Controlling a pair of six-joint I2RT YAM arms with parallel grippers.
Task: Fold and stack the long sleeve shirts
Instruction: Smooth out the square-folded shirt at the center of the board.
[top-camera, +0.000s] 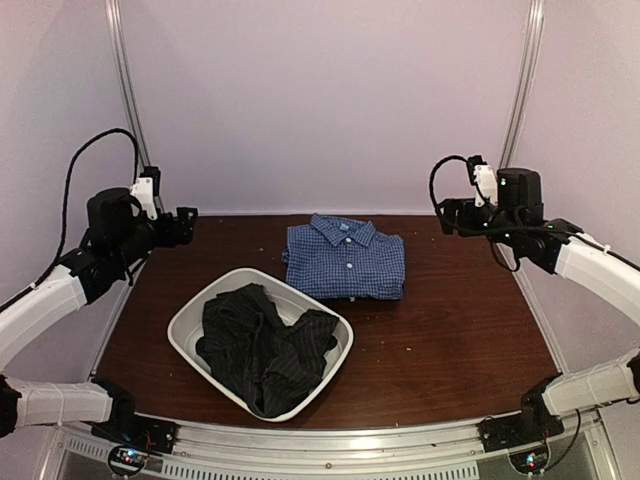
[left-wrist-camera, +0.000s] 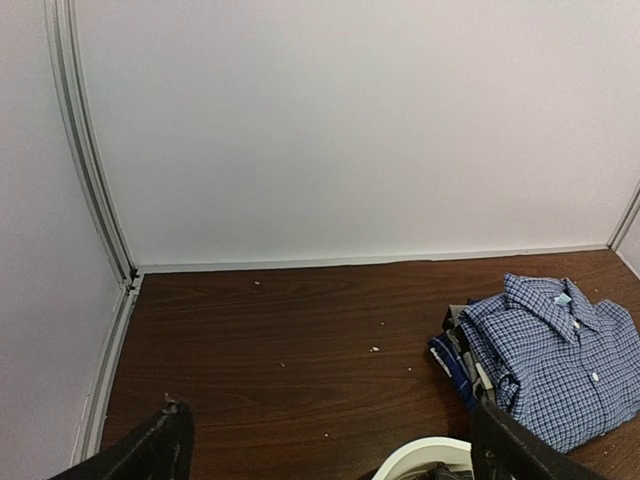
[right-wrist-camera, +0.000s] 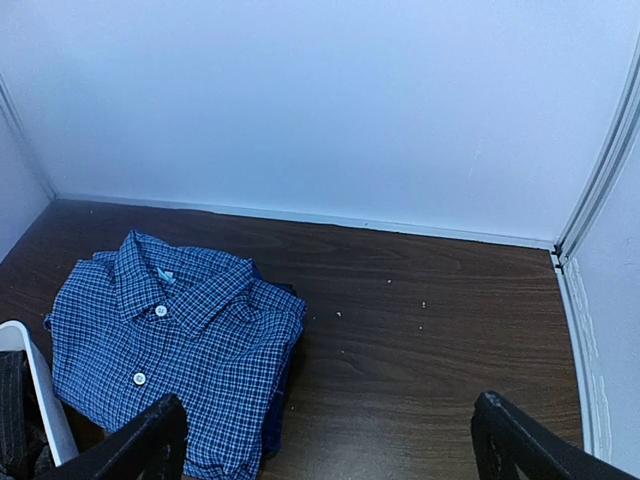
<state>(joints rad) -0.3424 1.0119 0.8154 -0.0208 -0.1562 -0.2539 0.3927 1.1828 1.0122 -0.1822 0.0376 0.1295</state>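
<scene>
Black pinstriped shirt (top-camera: 262, 345) heaped in white tub (top-camera: 190, 325): limp, light cloth, probably best pinched at a raised fold. Left end effector (top-camera: 185, 225) and right end effector (top-camera: 445, 215) gape empty.

My top camera sits above and behind my 2 bases, looking down and forward across the whole table (top-camera: 460, 340); my left wrist camera hangs high over the left edge, facing the back wall (top-camera: 320, 100) and slightly rightward; my right wrist camera mirrors it from the right edge, facing slightly leftward; all 3 views share the folded blue-check shirt (top-camera: 346, 260) and the white tub (top-camera: 182, 332) rim.
</scene>
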